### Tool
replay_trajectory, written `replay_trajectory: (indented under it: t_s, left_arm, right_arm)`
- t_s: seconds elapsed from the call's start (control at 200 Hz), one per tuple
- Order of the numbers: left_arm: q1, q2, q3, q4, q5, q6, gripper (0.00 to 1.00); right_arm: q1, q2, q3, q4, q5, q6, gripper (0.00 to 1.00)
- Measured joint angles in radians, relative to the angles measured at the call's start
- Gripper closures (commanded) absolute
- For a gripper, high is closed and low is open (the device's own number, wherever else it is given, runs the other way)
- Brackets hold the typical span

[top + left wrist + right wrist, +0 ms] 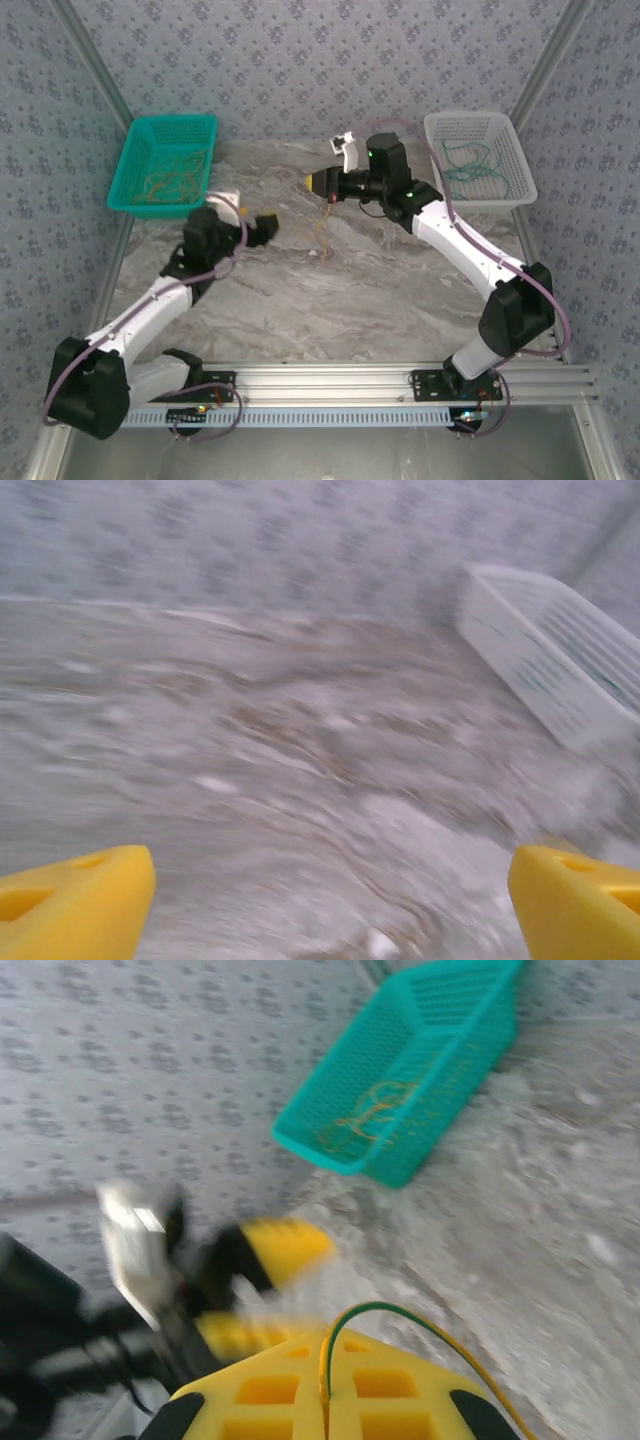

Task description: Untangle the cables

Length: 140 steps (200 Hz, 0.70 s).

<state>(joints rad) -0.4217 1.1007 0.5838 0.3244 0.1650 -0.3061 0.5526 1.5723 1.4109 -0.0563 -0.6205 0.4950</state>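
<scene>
Patterned wallpaper closes in a marble counter point(380, 300), with a teal basket point(130, 165) at the far left corner and a white basket point(522, 170) at the far right. Orange-tan cables point(170, 183) lie in the teal basket and green cables point(470, 165) in the white one, so the sorting looks well along.

The step in hand seems to be the separating of what is left. The right gripper point(318, 183) is raised over the middle of the counter, and a thin cable point(324, 225) dangles from it toward the marble. In the right wrist view the gripper's point(327, 1350) yellow fingers are pressed together on that strand point(400, 1312), which loops out green from between them and runs yellowish further along. Whether that is one wire or two twisted together is too fine to tell.

The left gripper point(268, 228) is raised too, just left of the hanging strand, and holds nothing. In its own blurred wrist view the left gripper point(325, 910) has its fingertips point(70, 900) spread to the two edges of the frame, with bare marble between them and the white basket point(560, 660) beyond.

The next move probably calls for the left gripper to close on the lower part of the dangling strand. The two arms could then draw apart gently, since a curly wire can snag or spring free.
</scene>
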Motion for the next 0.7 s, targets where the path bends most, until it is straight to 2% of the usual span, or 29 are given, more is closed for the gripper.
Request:
replay_trajectory:
  t_s: [0.085,0.185,0.27,0.395,0.535,0.7]
  left_arm:
    - [-0.052,-0.011,-0.066,0.049,-0.022,0.009,0.09]
    - [-0.047,-0.079,-0.114,0.082,-0.142,0.021,0.05]
    - [-0.021,-0.160,-0.130,0.100,-0.206,0.038,0.05]
    - [0.013,-0.231,-0.126,0.101,-0.256,0.061,0.06]
    - [0.046,-0.262,-0.126,0.068,-0.262,0.071,0.10]
    - [0.074,-0.270,-0.127,0.014,-0.248,0.069,0.20]
  right_arm:
    - [0.006,0.027,0.045,0.087,-0.069,0.076,1.00]
    - [0.031,0.102,0.170,0.132,-0.122,0.135,1.00]
    - [0.079,0.169,0.306,0.102,-0.135,0.128,1.00]
    - [0.136,0.182,0.379,0.019,-0.098,0.095,1.00]
    - [0.126,0.182,0.351,-0.068,0.023,0.047,1.00]
    - [0.070,0.182,0.168,-0.147,0.166,0.036,1.00]
